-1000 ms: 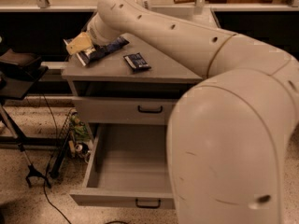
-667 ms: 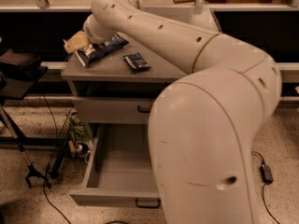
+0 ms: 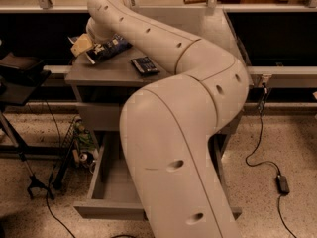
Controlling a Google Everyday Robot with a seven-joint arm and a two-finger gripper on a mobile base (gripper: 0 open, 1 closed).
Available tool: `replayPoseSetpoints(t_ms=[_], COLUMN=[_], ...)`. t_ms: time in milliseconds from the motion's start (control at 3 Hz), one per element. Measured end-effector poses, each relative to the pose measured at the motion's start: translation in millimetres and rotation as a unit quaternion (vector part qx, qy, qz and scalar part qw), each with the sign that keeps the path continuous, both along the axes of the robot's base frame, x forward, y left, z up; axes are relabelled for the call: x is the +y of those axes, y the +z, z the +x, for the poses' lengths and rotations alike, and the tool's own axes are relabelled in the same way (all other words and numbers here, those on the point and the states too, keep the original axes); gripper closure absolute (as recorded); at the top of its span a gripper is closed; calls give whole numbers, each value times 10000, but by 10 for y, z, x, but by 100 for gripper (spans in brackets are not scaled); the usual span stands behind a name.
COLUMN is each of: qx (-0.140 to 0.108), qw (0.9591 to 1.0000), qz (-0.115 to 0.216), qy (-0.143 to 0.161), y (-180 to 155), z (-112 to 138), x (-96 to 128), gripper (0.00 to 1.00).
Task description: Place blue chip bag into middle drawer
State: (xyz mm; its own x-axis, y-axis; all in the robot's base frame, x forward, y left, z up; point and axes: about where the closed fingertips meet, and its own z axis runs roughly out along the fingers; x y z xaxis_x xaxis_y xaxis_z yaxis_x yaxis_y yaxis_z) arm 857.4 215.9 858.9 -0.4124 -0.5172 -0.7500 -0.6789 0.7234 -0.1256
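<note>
The blue chip bag (image 3: 110, 47) is dark blue with white lettering and sits tilted at the back left of the grey cabinet top (image 3: 106, 76). My gripper (image 3: 89, 47) is at the bag's left end and still open, with a tan finger (image 3: 81, 44) showing beside it. The middle drawer (image 3: 105, 211) stands pulled open low on the cabinet, below and in front of the bag. My own arm hides most of its inside and its front handle.
A small flat dark-blue packet (image 3: 144, 65) lies on the cabinet top, right of the bag. A closed drawer front (image 3: 96, 115) is above the open drawer. A black stand (image 3: 20, 76) is at the left. A cable and adapter (image 3: 282, 183) lie on the floor at the right.
My elbow and upper arm have swung to the left, uncovering the floor at the right. The gripper has shifted slightly down and to the left.
</note>
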Motion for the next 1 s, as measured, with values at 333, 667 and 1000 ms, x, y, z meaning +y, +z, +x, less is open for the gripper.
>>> replayPoseSetpoints(t_ms=[333, 667, 1000], qx=[178, 223, 185], qw=[9994, 9985, 9987], qz=[-304, -486, -478], qy=[-32, -69, -77], y=[-194, -241, -146], z=[88, 127, 130], x=[8, -30, -69], gripper=[19, 42, 72])
